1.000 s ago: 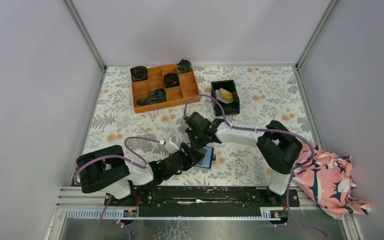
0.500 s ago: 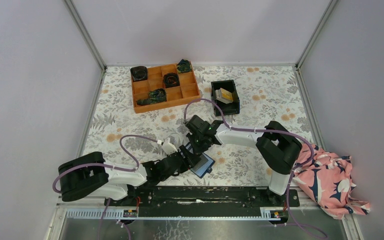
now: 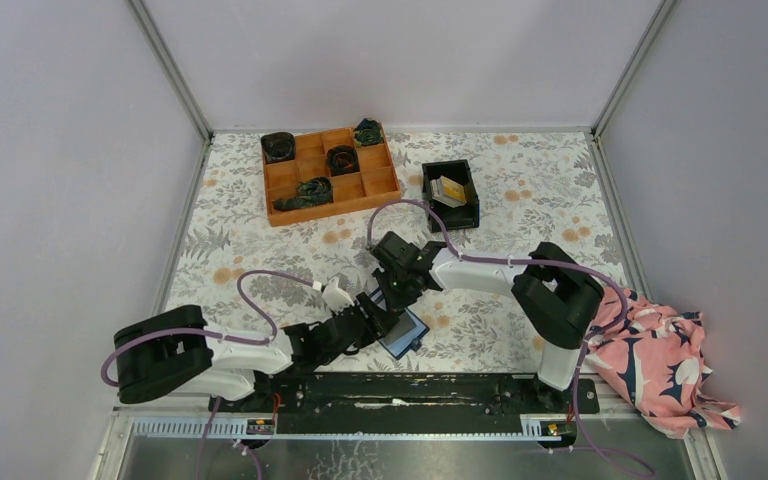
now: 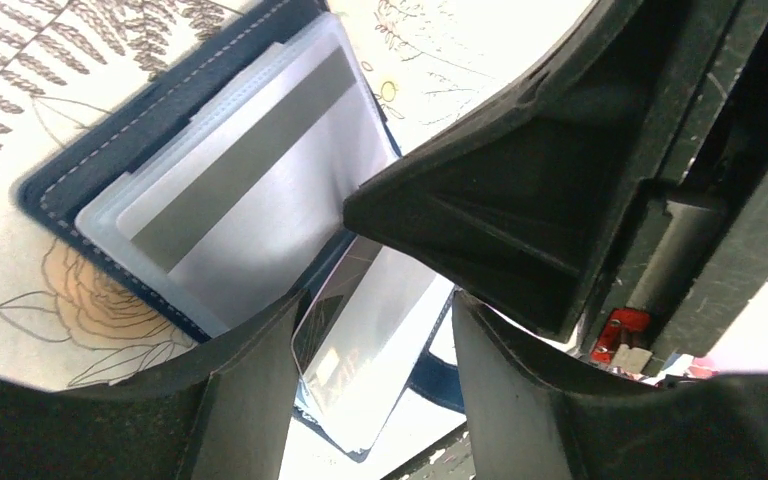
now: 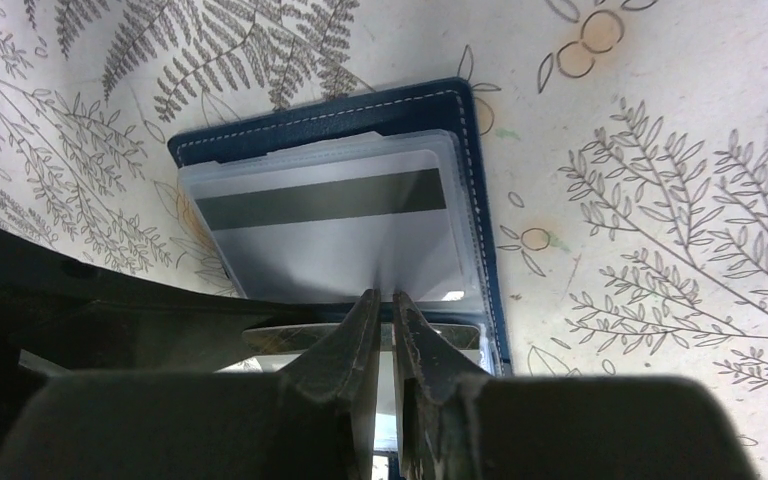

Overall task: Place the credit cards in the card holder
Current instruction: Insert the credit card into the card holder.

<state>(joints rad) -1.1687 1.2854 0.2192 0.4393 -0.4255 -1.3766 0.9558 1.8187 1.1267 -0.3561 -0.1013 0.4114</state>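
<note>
A: Where do we find the card holder point(image 3: 408, 336)?

B: It lies open on the table point(image 3: 260, 250), close to the near edge and about the middle of it, in front of our two arm bases. Its navy rim and clear inner sleeve show well in the right wrist view.

A: What do our grippers do?

B: Our right gripper point(image 5: 385, 300) is shut, its fingertips resting on the holder by the near edge of a silver credit card point(image 5: 330, 230) with a dark stripe. Most of this card sits inside the sleeve. Our left gripper point(image 4: 372, 300) stands low over the holder with its jaws apart, and we see nothing clamped between them.

A: How will the card handle?

B: We judge it light, thin, stiff and rather slippery. The pinch belongs on the free edge, pushing straight along the sleeve, because a tilt may jam a corner. The holder looks soft and light and may slide, so we would press on its navy border.

A: What can we not make out?

B: A second pale card point(image 4: 375, 380) shows between the left fingers point(image 4: 210, 420), but we cannot tell if it is in a slot or loose. The snap tab shows at the holder's edge. From above, the arms cover most of the holder. More cards point(image 3: 447, 190) lie in the black bin point(image 3: 455, 220) toward the far edge, right of the middle. One is yellow-orange; their number is unclear.
</note>
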